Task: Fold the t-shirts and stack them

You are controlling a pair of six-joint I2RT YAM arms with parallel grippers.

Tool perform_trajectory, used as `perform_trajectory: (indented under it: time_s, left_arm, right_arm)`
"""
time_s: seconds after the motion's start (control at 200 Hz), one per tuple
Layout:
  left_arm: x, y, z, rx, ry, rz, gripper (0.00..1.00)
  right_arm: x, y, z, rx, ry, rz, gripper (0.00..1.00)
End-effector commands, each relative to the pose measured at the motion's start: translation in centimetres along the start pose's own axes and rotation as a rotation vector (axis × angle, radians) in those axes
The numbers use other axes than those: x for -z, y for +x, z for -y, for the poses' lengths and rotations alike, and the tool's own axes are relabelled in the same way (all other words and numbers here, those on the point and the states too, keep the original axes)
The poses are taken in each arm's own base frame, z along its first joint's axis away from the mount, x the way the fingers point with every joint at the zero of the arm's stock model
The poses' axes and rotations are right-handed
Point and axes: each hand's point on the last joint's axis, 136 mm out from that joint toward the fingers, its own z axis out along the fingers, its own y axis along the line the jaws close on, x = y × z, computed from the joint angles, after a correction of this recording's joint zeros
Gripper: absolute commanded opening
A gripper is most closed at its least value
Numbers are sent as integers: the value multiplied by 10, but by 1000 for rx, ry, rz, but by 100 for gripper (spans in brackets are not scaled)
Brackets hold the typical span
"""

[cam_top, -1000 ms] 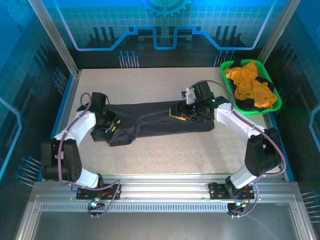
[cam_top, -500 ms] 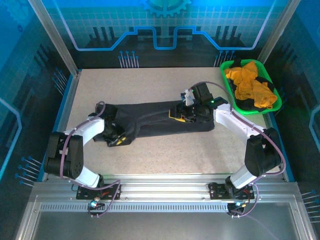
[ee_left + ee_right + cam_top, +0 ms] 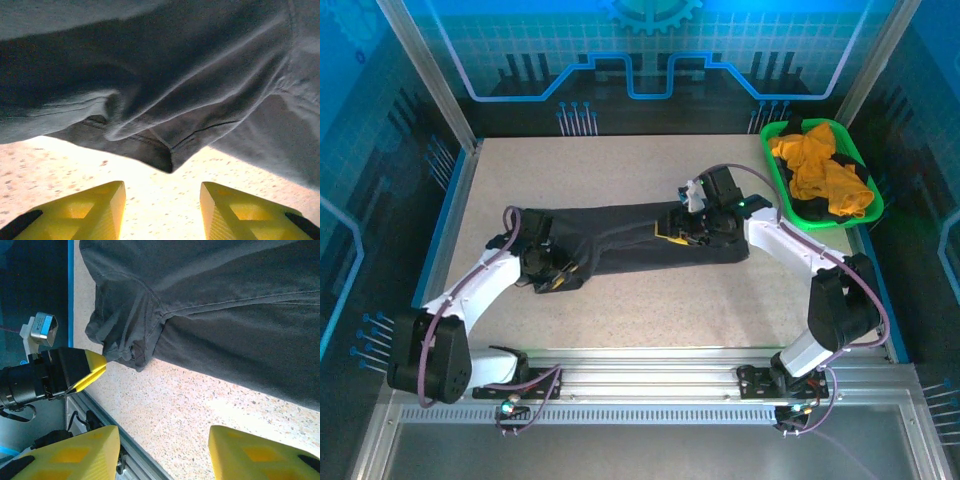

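A dark charcoal-grey t-shirt lies folded into a long band across the middle of the table. My left gripper sits low at the band's bunched left end, open. In the left wrist view its yellow fingers rest apart over bare table, a hemmed corner of the shirt just ahead of them. My right gripper hovers over the band's right part, open with only table between its fingers. The orange-yellow t-shirt lies crumpled in the green basket.
The bright green basket stands at the back right corner. The speckled table is bare in front of the shirt, and its near edge and metal rail run well in front of the right gripper. Blue walls enclose the table.
The left arm has swung its elbow outward toward the near left, and its gripper slid right and nearer along the shirt's left end. The right gripper shifted only slightly.
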Motion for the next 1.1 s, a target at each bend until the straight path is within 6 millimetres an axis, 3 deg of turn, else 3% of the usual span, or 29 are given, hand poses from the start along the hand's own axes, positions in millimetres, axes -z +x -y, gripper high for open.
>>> perform_trajectory:
  time_s: [0.0,0.345,0.725,1.07,1.095]
  left_arm:
    - [-18,5,6,85,26,-42,44]
    - [-48,14,14,124,16,-82,34]
    - [-51,24,24,90,22,-116,0]
    - [-52,49,26,49,0,-183,0]
    - [-53,50,27,46,12,-188,5]
  right_arm:
    - [-5,4,-8,8,-24,-19,52]
    - [-1,4,-11,17,-24,-15,51]
    - [-2,3,-7,10,-18,-14,51]
    - [-5,4,-3,1,-12,-22,51]
    - [-6,4,-2,0,-12,-24,51]
